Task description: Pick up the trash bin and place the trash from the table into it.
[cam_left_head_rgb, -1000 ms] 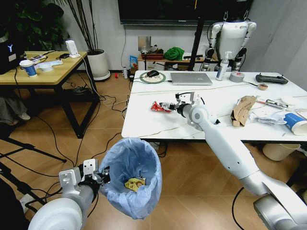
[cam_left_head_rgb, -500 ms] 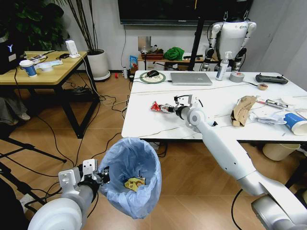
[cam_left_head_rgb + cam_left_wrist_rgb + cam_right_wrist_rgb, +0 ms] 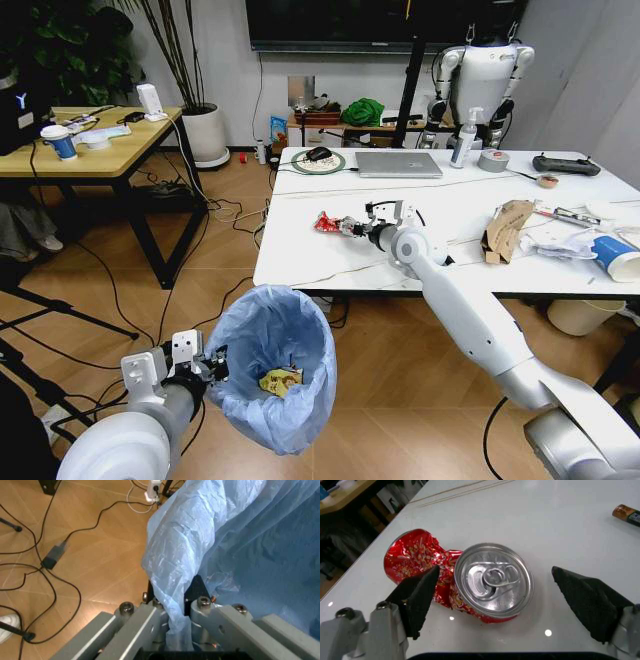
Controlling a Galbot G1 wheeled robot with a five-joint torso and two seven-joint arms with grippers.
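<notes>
The trash bin (image 3: 270, 360), lined with a crinkly light-blue bag (image 3: 240, 536), hangs low over the floor in front of the table (image 3: 300, 262). My left gripper (image 3: 212, 368) is shut on its rim, the fingers (image 3: 202, 603) pinching bag and edge. A yellow wrapper (image 3: 282, 382) lies inside. On the table's left part lies a crushed red can (image 3: 326, 221). My right gripper (image 3: 350, 224) is open at table level, its pads on either side of the can (image 3: 470, 583). Torn cardboard (image 3: 508, 228), white crumpled paper (image 3: 565, 240) and a blue-white paper cup (image 3: 615, 255) lie at the right.
A laptop (image 3: 398, 163), spray bottle (image 3: 463, 138) and tape roll (image 3: 493, 160) stand at the table's far side. A wooden desk (image 3: 80, 150) is at the left, with cables (image 3: 50, 555) across the floor. A cream bin (image 3: 578, 315) sits under the table's right end.
My right gripper has come down a little and begun to close around the red can. The left arm and the bin have stayed put.
</notes>
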